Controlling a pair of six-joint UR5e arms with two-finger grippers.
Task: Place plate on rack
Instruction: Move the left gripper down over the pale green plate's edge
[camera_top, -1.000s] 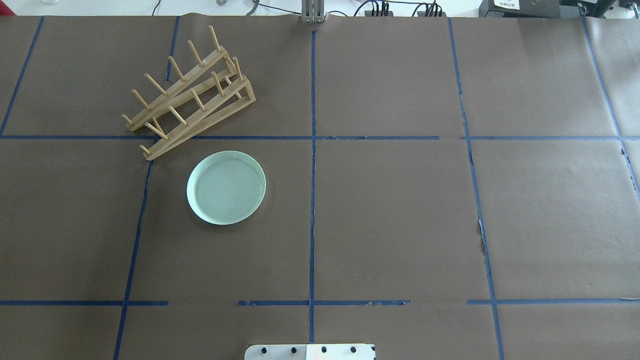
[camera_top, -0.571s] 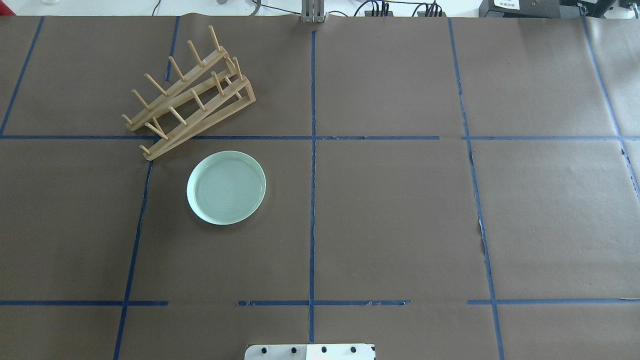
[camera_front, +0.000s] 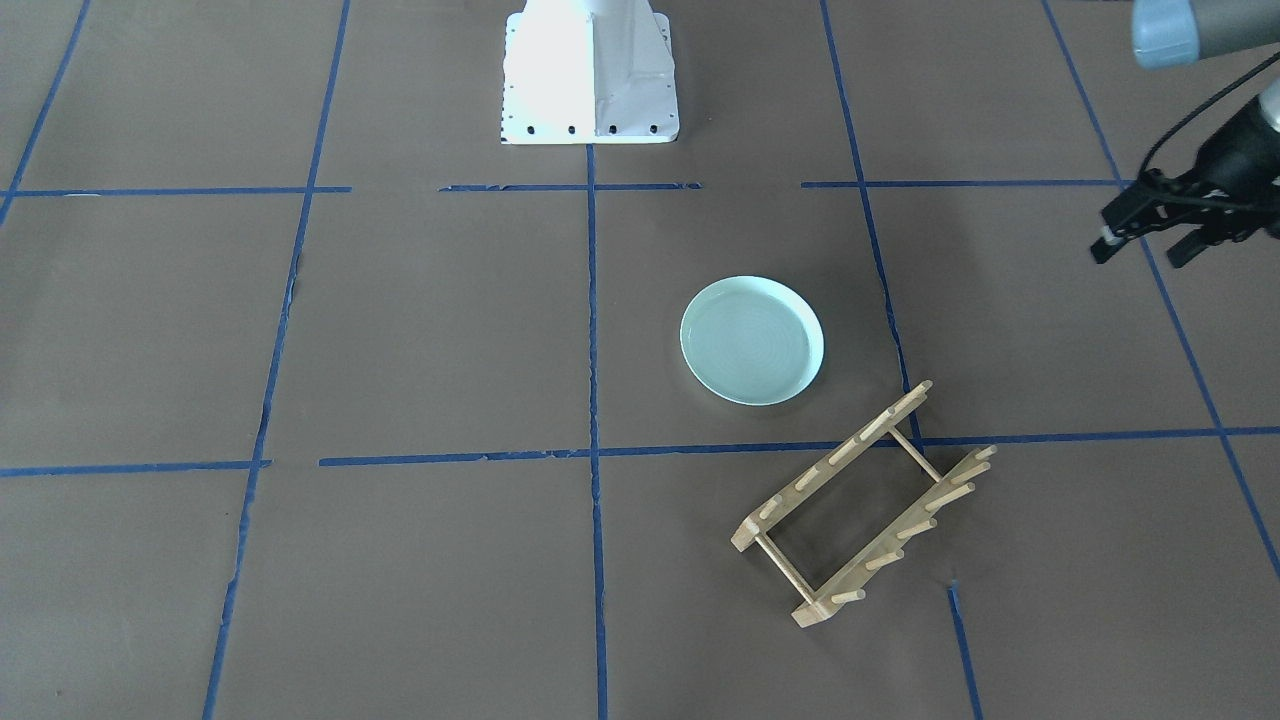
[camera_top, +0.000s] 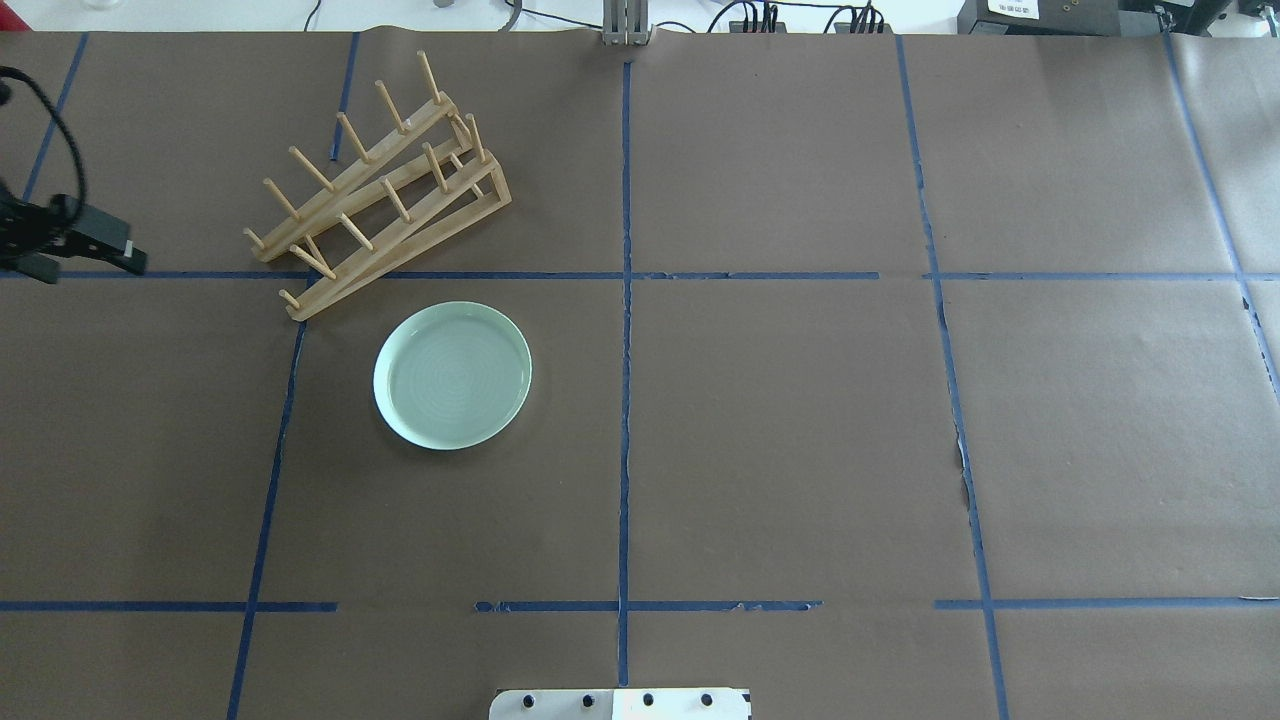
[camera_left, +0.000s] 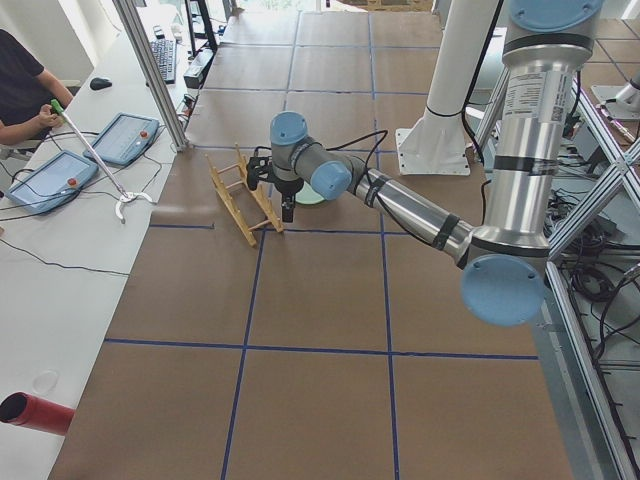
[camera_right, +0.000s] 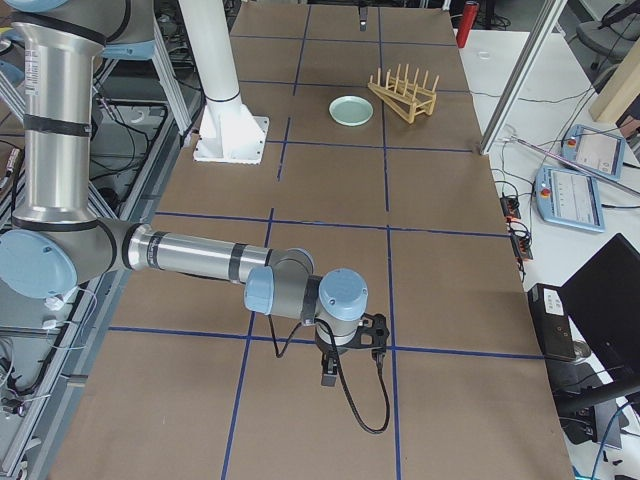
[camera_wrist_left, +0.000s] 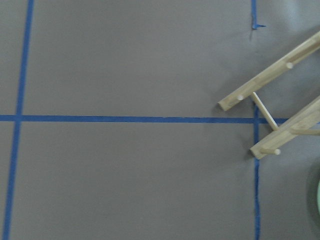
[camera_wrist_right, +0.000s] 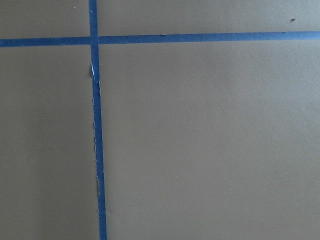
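While the plate (camera_top: 452, 375) lies beside the rack (camera_top: 380, 195), the left gripper (camera_front: 1140, 255) hangs spread; the right gripper (camera_right: 352, 365) is open too.

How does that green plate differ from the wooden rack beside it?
The plate is round, pale mint green and solid; the rack is long, light wood and an open frame. The plate lies flat and low, while the rack's pegs stick up. Both rest on the brown table cover, close together but not touching.
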